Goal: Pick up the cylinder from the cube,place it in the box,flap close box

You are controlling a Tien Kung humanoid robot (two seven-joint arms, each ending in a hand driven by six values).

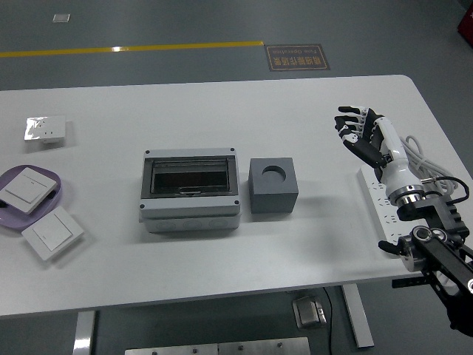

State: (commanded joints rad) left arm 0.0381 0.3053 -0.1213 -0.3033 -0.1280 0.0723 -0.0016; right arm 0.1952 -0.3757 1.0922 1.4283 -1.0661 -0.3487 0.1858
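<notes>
The right hand point(360, 132) is positioned above the right portion of the white bench point(222, 259), well apart from the task items; its fingers are spread and relaxed, and it holds nothing. The right arm enters from the lower right corner, above a white power strip point(378, 203) lying on the bench. The grey cube point(273, 185) stands near the bench centre, with a round recess in its top face; no cylinder can be made out in that recess. The box point(191, 189), a grey enclosure with a transparent flap lying flat over its top, sits just beside the cube on its left. At the left edge, a purple tray point(59, 194) carries one white switch plate point(24, 189); a second switch plate point(52, 234) lies just in front of the tray, and a smaller packaged item point(46, 129) lies further back.
</notes>
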